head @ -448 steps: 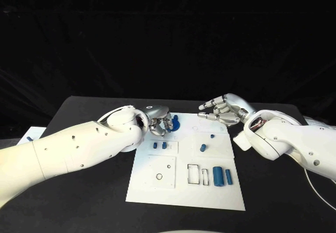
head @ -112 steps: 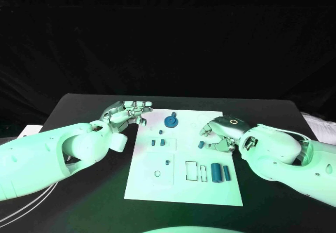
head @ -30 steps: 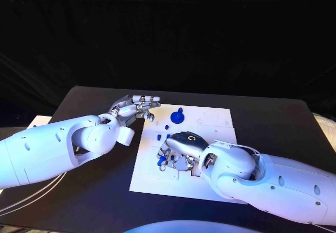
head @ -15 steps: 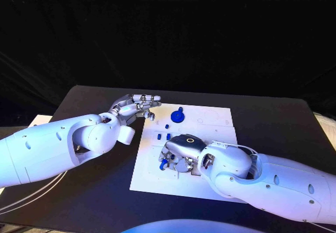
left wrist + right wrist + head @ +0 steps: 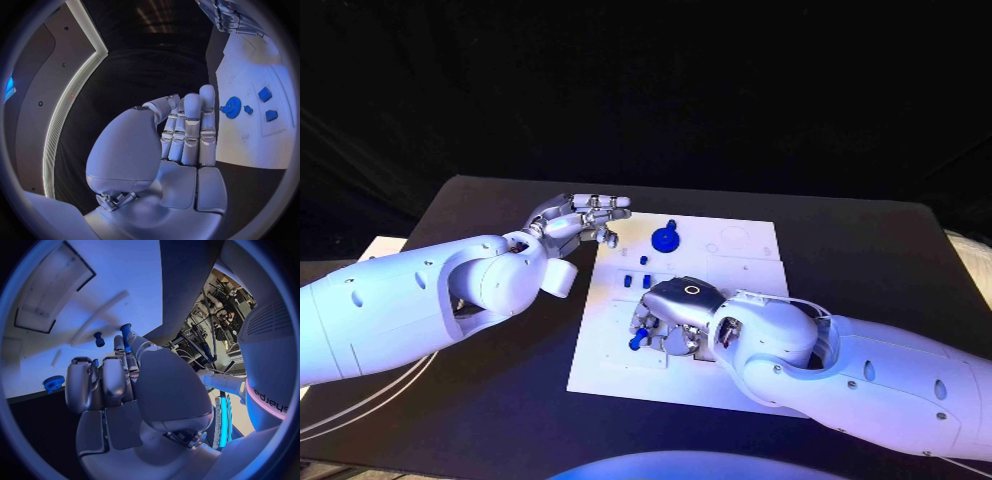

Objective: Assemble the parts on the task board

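We see the right hand (image 5: 678, 308) low over the task board (image 5: 747, 240), pinching a small blue peg (image 5: 635, 341) upright above its left half; left hand (image 5: 577, 218) open, idle beside the board's far-left corner

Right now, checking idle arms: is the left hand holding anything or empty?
Empty: the left hand holds its fingers straight and together, beside the task board.
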